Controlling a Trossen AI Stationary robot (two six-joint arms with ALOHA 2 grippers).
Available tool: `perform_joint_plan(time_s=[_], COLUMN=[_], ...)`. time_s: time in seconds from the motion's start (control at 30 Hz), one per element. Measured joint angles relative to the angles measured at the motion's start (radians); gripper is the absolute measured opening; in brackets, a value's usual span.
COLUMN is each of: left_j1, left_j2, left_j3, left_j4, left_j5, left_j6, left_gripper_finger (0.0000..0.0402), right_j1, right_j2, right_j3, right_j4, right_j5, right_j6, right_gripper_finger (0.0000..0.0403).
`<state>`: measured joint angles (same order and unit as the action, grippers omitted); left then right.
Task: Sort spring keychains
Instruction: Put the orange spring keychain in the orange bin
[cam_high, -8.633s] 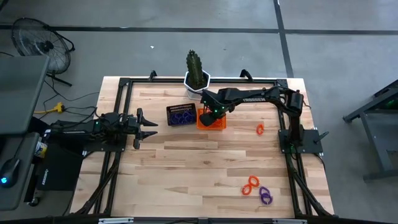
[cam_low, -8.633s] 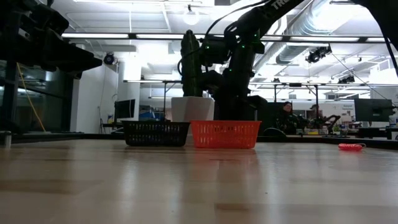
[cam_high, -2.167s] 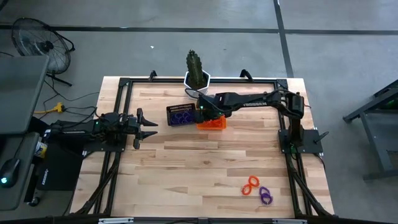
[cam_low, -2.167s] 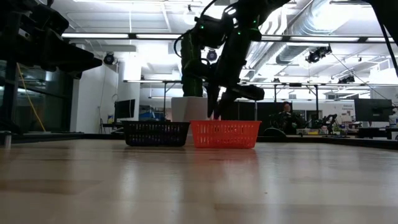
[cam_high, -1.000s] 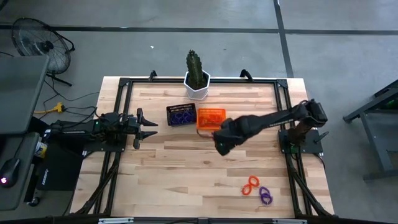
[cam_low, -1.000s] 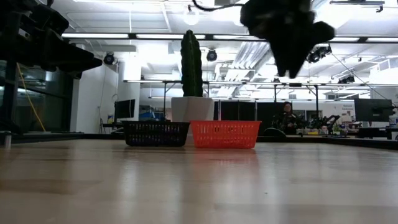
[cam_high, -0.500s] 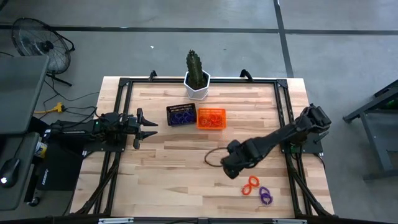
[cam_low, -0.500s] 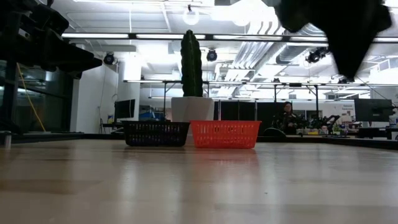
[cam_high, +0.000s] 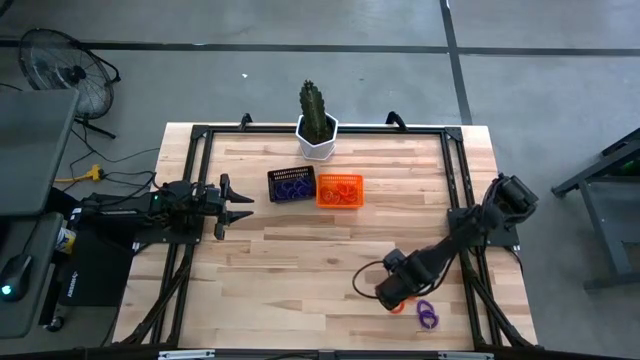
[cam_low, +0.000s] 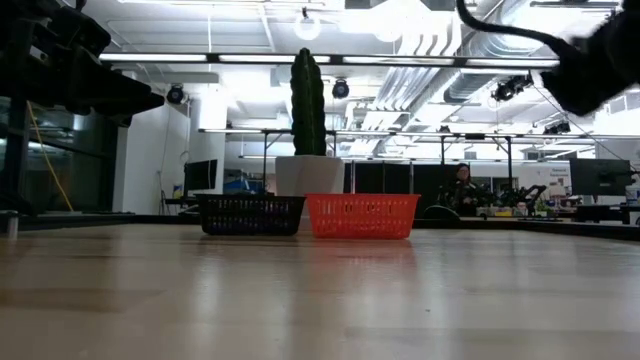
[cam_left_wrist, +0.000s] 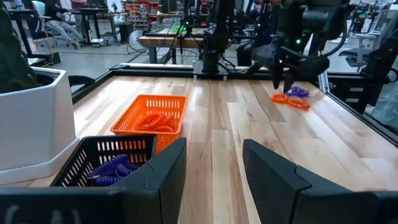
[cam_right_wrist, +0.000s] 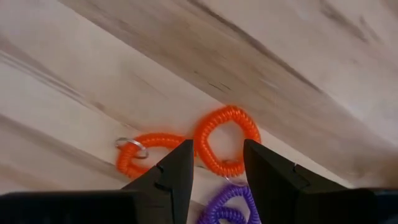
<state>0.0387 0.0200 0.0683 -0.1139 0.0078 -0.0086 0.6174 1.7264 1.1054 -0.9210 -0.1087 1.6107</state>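
Two orange spring keychains (cam_right_wrist: 227, 140) (cam_right_wrist: 149, 152) and two purple ones (cam_right_wrist: 227, 208) lie flat on the wood near the table's near right corner. In the high view the purple ones show, and the orange ones (cam_high: 399, 306) are mostly under my right gripper (cam_high: 393, 293). That gripper hovers above them, open, fingers pointing down on either side of one orange keychain without touching. More keychains lie in the black basket (cam_high: 291, 185) and the orange basket (cam_high: 339, 190). My left gripper (cam_high: 238, 206) waits open at the left side.
A cactus in a white pot (cam_high: 317, 135) stands at the far edge, just behind the two baskets. A black frame rail (cam_high: 460, 180) runs along the table's sides. Bare wood lies between the baskets and the loose keychains.
My right gripper has travelled from the middle of the table, just near of the orange basket, toward the near edge and somewhat right, coming down over the loose orange keychains. The keychains and baskets have stayed put.
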Motion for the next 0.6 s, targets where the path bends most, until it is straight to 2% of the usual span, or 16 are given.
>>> perform_joint_plan(time_s=[0.37,0.6], left_j1=[0.0,0.0], left_j2=[0.0,0.0], left_j3=[0.0,0.0], left_j4=[0.0,0.0], left_j5=[0.0,0.0], left_j6=[0.0,0.0], left_gripper_finger=[0.0156,0.0156], right_j1=[0.032,0.022], right_j2=[0.0,-0.003], right_j3=[-0.126,-0.174], right_j4=[0.188,0.278], right_j5=[0.01,0.061], right_j6=[0.114,0.147], right_gripper_finger=[0.0135,0.0135])
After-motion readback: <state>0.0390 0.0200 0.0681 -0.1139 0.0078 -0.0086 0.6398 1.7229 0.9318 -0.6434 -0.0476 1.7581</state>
